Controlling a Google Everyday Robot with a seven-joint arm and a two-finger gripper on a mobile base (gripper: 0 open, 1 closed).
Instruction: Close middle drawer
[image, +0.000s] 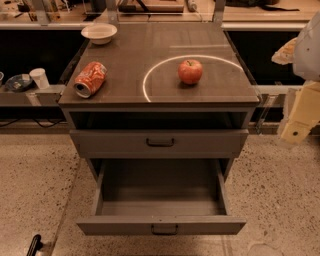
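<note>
While the middle drawer (161, 197) stands far out, the gripper (299, 117) hangs off the worktop's (125, 60) front right corner.
Its opening is unclear; it is well apart from the drawer.

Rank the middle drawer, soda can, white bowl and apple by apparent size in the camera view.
1. the middle drawer, pulled out
2. the soda can and white bowl: they look alike, and the bowl sits farther back, so unranked
3. the apple
The hand hangs at the right edge, beside the cabinet.
</note>
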